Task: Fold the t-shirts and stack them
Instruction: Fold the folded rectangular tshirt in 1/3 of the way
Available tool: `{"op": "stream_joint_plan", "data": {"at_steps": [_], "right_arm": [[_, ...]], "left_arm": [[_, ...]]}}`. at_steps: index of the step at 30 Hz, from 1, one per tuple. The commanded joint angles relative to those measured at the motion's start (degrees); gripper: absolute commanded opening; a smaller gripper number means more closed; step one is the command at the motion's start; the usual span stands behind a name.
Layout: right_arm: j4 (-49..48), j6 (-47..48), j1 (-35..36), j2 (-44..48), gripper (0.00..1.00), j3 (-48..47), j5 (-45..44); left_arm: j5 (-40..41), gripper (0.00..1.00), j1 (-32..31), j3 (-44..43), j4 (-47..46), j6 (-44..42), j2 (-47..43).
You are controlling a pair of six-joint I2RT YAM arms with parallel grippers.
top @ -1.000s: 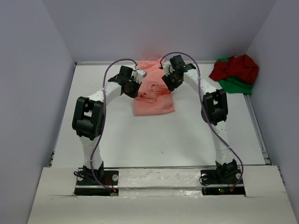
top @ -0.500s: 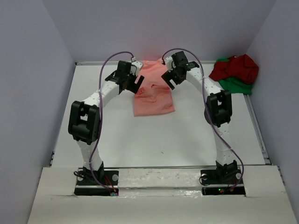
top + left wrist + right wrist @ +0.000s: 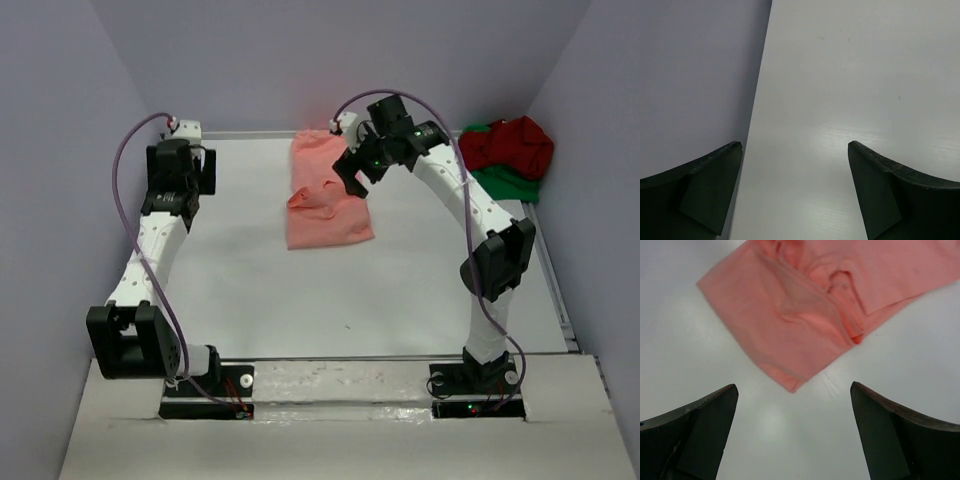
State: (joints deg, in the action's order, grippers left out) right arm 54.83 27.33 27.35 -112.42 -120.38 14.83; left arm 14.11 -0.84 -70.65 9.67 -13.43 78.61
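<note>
The salmon-pink t-shirt (image 3: pixel 325 205) lies folded on the white table (image 3: pixel 300 290) at the middle back, with nothing holding it. My right gripper (image 3: pixel 352 178) hangs open high above its right edge. In the right wrist view a corner of the pink shirt (image 3: pixel 805 305) shows ahead of the right gripper (image 3: pixel 794 385), and nothing sits between the fingers. The dark red t-shirt (image 3: pixel 512 143) lies crumpled on the bright green t-shirt (image 3: pixel 505 184) at the back right. My left gripper (image 3: pixel 200 178) stands open over bare table at the far left; the left wrist view shows this gripper (image 3: pixel 795 145) empty.
Grey walls enclose the table on the left (image 3: pixel 695 75), back and right. The left arm stands close to the left wall. The red and green heap sits against the right wall.
Both grippers opened and let go of the pink shirt. The left arm swung away to the far left back corner. The right gripper rose.
</note>
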Motion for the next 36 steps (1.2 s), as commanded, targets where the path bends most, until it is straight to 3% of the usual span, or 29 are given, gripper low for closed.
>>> {"op": "stream_joint_plan", "data": {"at_steps": [1,5,12,15,17,21,22,36], "right_arm": [[9.85,2.55,5.16,-2.97,1.0,3.22,6.08],[10.83,1.68,7.98,-7.71,1.0,0.24,8.89],[9.6,0.36,9.03,-16.68,0.99,-10.83,9.61],[7.23,0.35,9.03,-19.32,0.92,-13.92,7.06],[5.38,0.26,9.03,-19.94,0.79,-14.18,6.79],[3.09,0.0,9.03,-20.73,0.31,-14.18,6.88],[2.74,0.0,9.03,-20.99,0.0,-14.27,6.97],[-0.51,0.61,9.03,-26.09,0.0,-15.67,11.27]], "left_arm": [[7.69,0.99,-1.18,10.34,-1.31,-1.24,-9.06],[5.05,0.99,2.06,20.02,-6.33,-2.56,-21.36],[1.63,0.99,6.46,25.47,-6.33,-3.09,-28.15],[0.13,0.99,6.82,25.91,-5.72,-4.06,-29.21],[0.22,0.99,6.99,25.65,-5.28,-4.67,-28.95],[-0.04,0.99,7.43,25.56,-4.75,-5.03,-28.42],[-0.66,0.99,7.61,25.65,-4.66,-5.03,-28.42],[-3.3,0.99,8.93,24.69,-3.52,-4.59,-27.19]]}}
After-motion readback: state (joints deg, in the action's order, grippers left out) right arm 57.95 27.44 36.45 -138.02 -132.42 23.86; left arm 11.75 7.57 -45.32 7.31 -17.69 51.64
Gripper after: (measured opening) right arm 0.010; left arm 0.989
